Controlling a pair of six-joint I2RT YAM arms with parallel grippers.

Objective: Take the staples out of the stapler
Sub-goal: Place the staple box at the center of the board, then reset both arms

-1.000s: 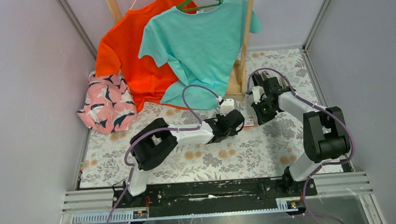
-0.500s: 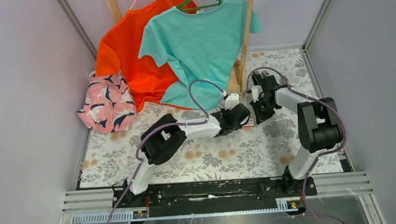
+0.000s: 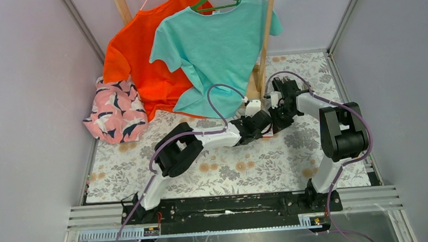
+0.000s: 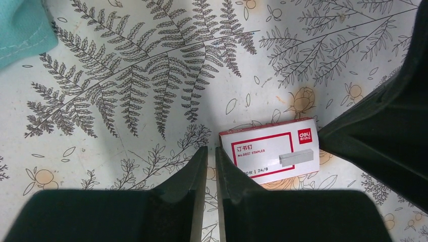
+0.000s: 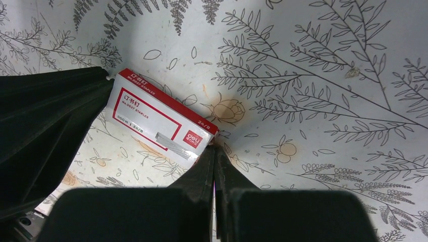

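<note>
Lying flat on the tabletop (image 4: pixel 151 75), a red-and-white box (image 4: pixel 275 151) is seen; the left jaws are pressed together just beside it, the right jaws likewise at its corner.

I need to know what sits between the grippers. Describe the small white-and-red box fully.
The box lies flat on the fern-print table cover. It is a small white rectangular carton, seemingly cardboard, red-bordered and printed STAPLES with a grey staple-strip picture. The shut left gripper and shut right gripper point at its two ends; contact is unclear.
</note>
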